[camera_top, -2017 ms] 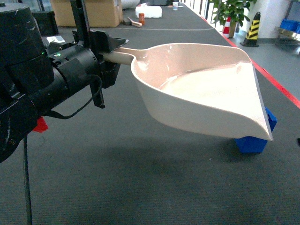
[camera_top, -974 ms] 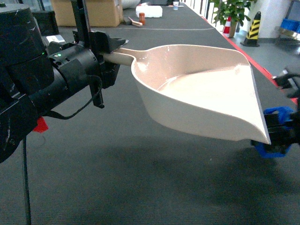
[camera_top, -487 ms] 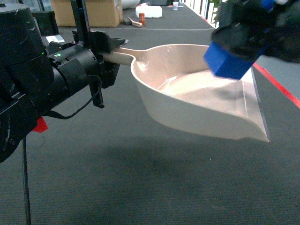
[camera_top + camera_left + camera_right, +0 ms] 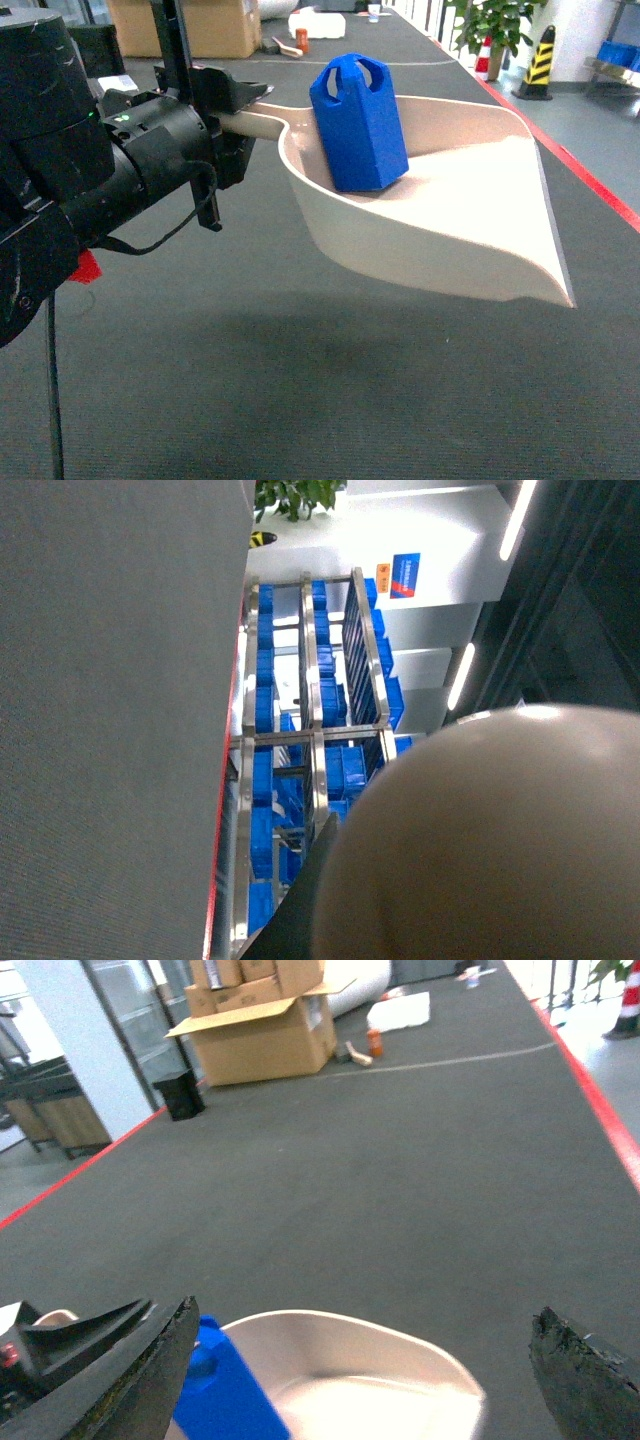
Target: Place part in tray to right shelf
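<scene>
Head view, part: the blue part (image 4: 357, 122) sits inside the tray (image 4: 470, 225), at the deep back end close to the handle. It stands up and tips a little, with its loop end on top.
Head view, tray: the cream tray is held up above the dark floor (image 4: 250, 380), with its wide flat lip toward the right.
Head view, left gripper: the left gripper (image 4: 235, 118) is clamped on the tray handle.
Head view, far off: a cardboard box (image 4: 185, 25), a green plant (image 4: 495, 22) and a yellow and black post (image 4: 541, 58) stand at the back.
Left wrist view, tray: the round cream tray (image 4: 490, 840) fills the lower right corner, very close and blurry.
Left wrist view, shelf: a steel shelf (image 4: 310, 730) with blue crates (image 4: 265, 780) shows far behind.
Right wrist view, right gripper: the right gripper (image 4: 365, 1360) has its two dark fingers (image 4: 110, 1375) spread wide, with nothing in them.
Right wrist view, part: the blue part (image 4: 225, 1395) leans in the tray (image 4: 400, 1360) below the fingers.
Right wrist view, far off: an open cardboard box (image 4: 265, 1020) sits on the floor.
</scene>
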{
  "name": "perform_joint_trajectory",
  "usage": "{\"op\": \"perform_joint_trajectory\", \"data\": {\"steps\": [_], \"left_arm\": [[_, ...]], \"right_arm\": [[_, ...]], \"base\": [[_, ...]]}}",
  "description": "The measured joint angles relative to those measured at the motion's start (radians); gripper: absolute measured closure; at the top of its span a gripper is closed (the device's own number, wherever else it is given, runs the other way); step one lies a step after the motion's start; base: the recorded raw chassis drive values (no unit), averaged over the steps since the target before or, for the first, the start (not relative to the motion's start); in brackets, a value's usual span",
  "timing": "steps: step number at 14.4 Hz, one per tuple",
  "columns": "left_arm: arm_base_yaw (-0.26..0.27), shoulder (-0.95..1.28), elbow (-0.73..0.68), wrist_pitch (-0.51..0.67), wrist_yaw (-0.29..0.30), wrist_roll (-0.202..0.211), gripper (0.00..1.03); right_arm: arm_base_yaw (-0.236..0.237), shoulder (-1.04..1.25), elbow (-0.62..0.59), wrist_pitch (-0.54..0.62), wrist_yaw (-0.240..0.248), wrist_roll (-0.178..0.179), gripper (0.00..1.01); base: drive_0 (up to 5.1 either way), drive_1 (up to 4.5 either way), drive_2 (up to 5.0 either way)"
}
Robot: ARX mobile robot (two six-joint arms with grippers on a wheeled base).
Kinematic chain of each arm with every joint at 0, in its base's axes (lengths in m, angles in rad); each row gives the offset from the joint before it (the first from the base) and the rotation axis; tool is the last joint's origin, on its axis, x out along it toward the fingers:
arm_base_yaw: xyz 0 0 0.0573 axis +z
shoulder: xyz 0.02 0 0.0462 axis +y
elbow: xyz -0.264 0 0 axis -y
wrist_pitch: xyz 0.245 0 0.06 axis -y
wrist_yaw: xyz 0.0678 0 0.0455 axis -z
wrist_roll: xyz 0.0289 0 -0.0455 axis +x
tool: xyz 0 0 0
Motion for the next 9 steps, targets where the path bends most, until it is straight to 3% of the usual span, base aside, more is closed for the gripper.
{"op": "perform_joint_trajectory", "data": {"steps": [2,5,7,9], "left_arm": [[0.0,0.0,0.0,0.0,0.0,0.0,0.91],[0.0,0.0,0.0,0.0,0.001,0.0,0.91],[0.0,0.0,0.0,0.0,0.0,0.0,0.91],[0.0,0.0,0.0,0.0,0.0,0.0,0.91]], "right_arm": [[-0.014,-0.076,-0.051,0.006,0.077,-0.074,0.03],[-0.015,-0.118,-0.087,0.008,0.118,-0.115,0.03],[-0.026,-0.203,-0.166,-0.019,0.195,-0.194,0.03],[-0.063,-0.393,-0.336,-0.134,0.265,-0.302,0.03]], "base": [[0.0,0.0,0.0],[0.0,0.0,0.0],[0.0,0.0,0.0],[0.0,0.0,0.0]]}}
